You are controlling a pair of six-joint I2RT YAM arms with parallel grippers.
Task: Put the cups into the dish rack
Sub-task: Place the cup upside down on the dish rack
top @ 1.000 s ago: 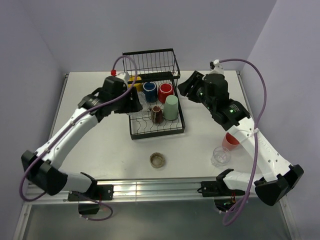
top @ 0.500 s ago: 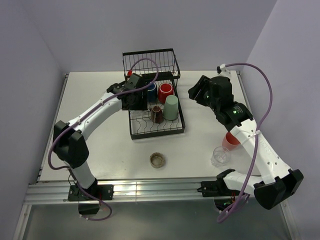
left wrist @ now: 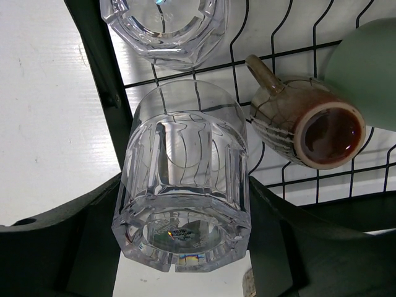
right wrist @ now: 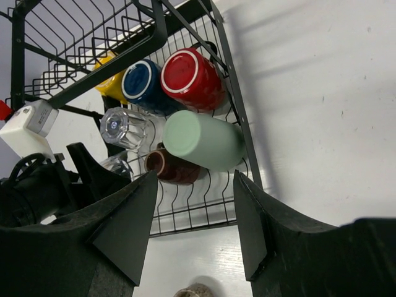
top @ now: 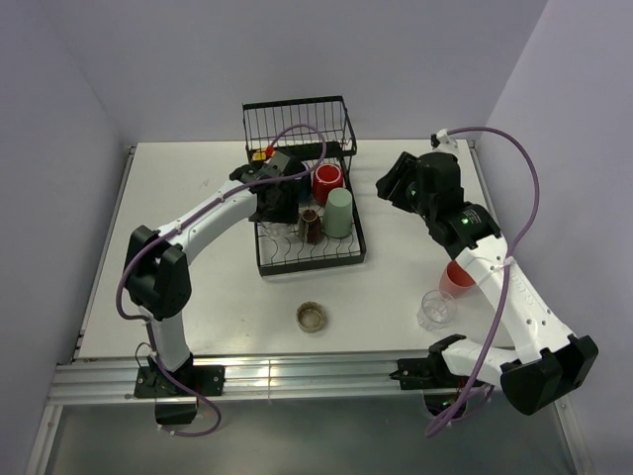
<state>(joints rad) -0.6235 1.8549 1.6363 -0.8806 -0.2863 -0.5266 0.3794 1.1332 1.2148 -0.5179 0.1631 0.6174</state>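
Observation:
The black wire dish rack stands mid-table. Lying in it are a red mug, a green tumbler, a brown mug, a navy mug, a yellow mug and a clear glass. My left gripper is shut on a second clear glass, held base toward the camera over the rack's left side. My right gripper hangs open and empty just right of the rack. On the table stand a pink tumbler, a clear glass and a low brownish glass.
The rack's taller basket section rises at its far end. The right arm's forearm passes over the pink tumbler. Purple cables loop above both arms. The table edge runs along the front, by the arm bases.
My left gripper has moved lower over the rack's left side, with the arm swinging round. The right gripper shifted slightly to the right.

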